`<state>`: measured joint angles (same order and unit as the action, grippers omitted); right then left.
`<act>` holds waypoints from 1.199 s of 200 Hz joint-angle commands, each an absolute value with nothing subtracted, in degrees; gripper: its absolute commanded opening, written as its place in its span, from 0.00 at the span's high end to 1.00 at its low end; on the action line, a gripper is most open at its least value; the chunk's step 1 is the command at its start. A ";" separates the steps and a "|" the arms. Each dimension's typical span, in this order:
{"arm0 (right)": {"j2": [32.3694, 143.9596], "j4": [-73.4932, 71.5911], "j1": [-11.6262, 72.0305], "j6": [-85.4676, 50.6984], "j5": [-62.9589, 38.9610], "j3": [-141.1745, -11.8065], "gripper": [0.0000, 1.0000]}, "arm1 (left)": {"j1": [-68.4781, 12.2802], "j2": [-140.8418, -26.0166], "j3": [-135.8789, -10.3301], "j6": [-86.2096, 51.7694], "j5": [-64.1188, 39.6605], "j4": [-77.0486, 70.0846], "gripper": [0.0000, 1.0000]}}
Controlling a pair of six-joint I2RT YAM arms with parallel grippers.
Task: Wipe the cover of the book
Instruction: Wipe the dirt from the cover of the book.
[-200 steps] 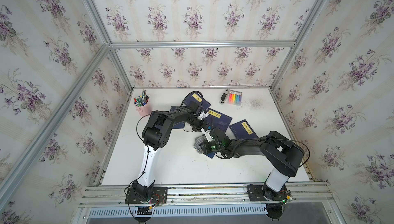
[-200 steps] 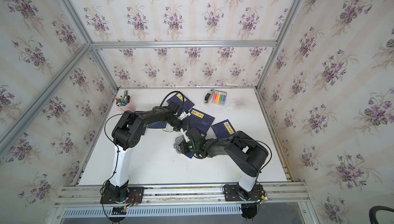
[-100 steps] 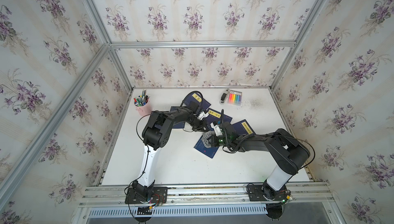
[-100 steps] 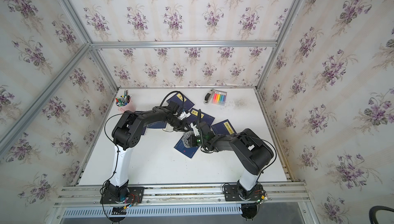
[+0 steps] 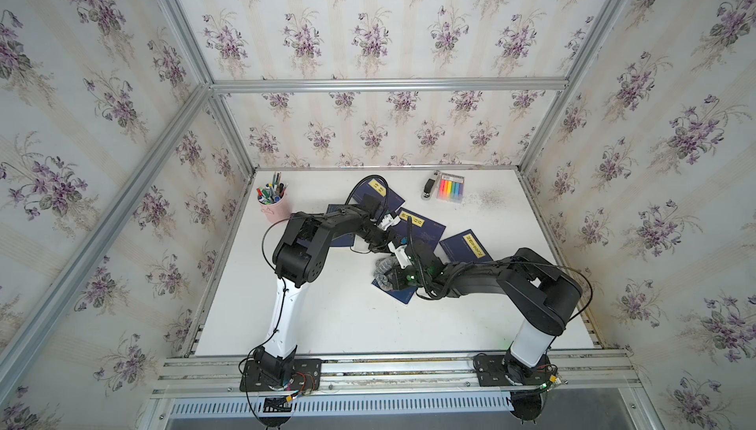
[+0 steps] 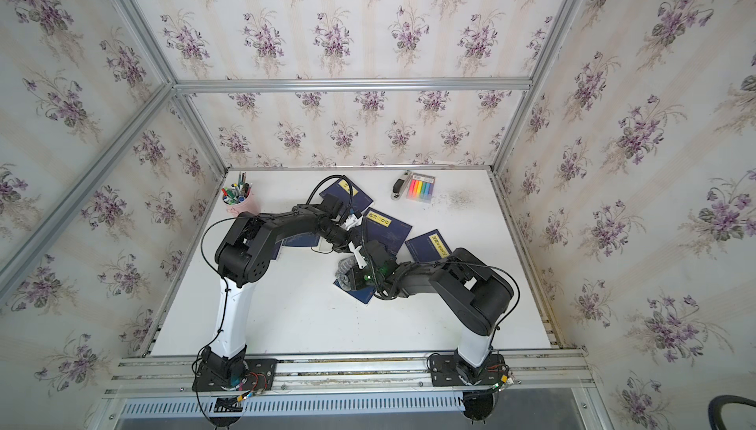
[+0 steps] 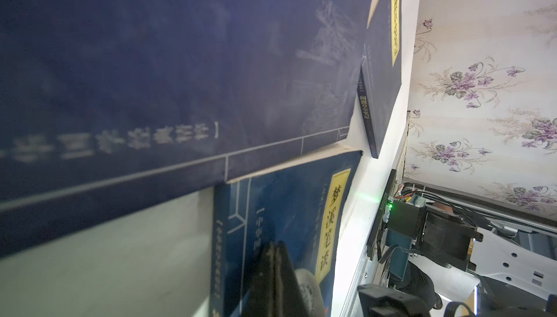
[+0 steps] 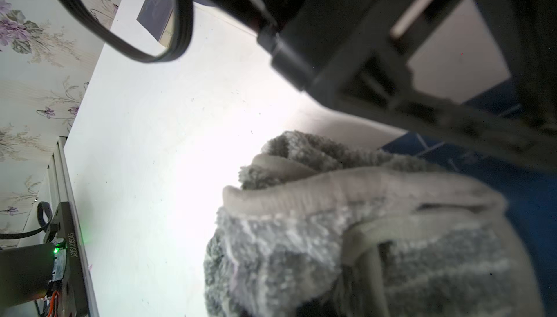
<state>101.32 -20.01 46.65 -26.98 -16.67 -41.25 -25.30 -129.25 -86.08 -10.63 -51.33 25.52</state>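
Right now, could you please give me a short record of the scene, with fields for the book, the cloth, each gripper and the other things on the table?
book: dark blue, lying flat on the white table, nearest the robot
cloth: grey, bunched, on that book's cover
right gripper: shut on the cloth
left gripper: shut, empty, tips at the same cover beside the cloth
other things: more blue books, pink pen cup, stapler, highlighter pack
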 commanded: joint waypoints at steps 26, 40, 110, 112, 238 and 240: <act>100.01 -7.67 38.63 -28.46 -7.71 -39.80 1.00 | -25.40 -130.80 -85.25 -10.70 -33.92 30.59 1.00; 98.70 -6.11 38.43 -27.28 -5.56 -39.92 1.00 | -25.35 -130.87 -85.24 -10.63 -34.01 30.58 1.00; 98.71 -10.83 48.50 -31.18 -7.95 -36.31 1.00 | -25.15 -130.97 -85.31 -10.63 -34.53 30.59 1.00; 98.81 -11.06 48.84 -31.46 -8.05 -36.37 1.00 | -25.14 -130.98 -85.31 -10.68 -34.65 30.59 1.00; 95.99 -10.57 43.05 -27.83 -10.26 -35.44 1.00 | -24.77 -131.15 -85.30 -10.81 -35.29 30.59 1.00; 95.85 -10.42 43.52 -27.74 -10.10 -35.49 1.00 | -24.78 -131.16 -85.24 -10.79 -35.32 30.59 1.00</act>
<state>95.98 -19.79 41.89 -29.82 -12.10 -35.92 -24.88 -129.45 -86.13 -11.25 -51.64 25.52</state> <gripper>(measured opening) 0.073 0.048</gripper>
